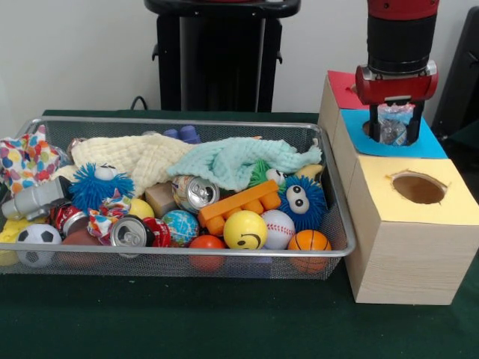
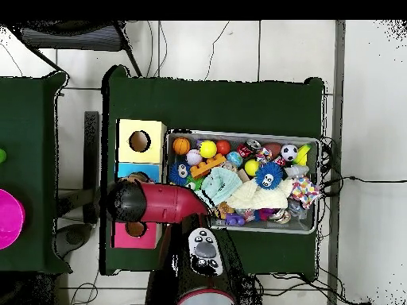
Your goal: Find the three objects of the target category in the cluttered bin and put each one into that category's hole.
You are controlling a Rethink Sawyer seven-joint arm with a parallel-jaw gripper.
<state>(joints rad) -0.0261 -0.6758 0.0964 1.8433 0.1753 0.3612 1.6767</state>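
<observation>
My gripper (image 1: pixel 394 126) hangs over the hole of the blue-topped box (image 1: pixel 429 143), shut on a crumpled silver and light-blue can (image 1: pixel 394 123) whose lower end sits at the hole's mouth. In the wire bin (image 1: pixel 338 224) lie more cans: a silver one (image 1: pixel 196 193) in the middle, a red one (image 1: pixel 132 231) at the front and another red one (image 1: pixel 64 216) to the left. From above, the arm (image 2: pixel 159 203) covers the blue box (image 2: pixel 125 169) and hides the gripper.
A yellow-topped box with an open hole (image 1: pixel 418 188) stands nearest, a red-topped box (image 1: pixel 343 89) farthest. The bin also holds balls (image 1: pixel 245 229), fuzzy blue toys (image 1: pixel 303 200), an orange block (image 1: pixel 238 206), cloths (image 1: pixel 239 160) and a grey torch (image 1: pixel 34 200).
</observation>
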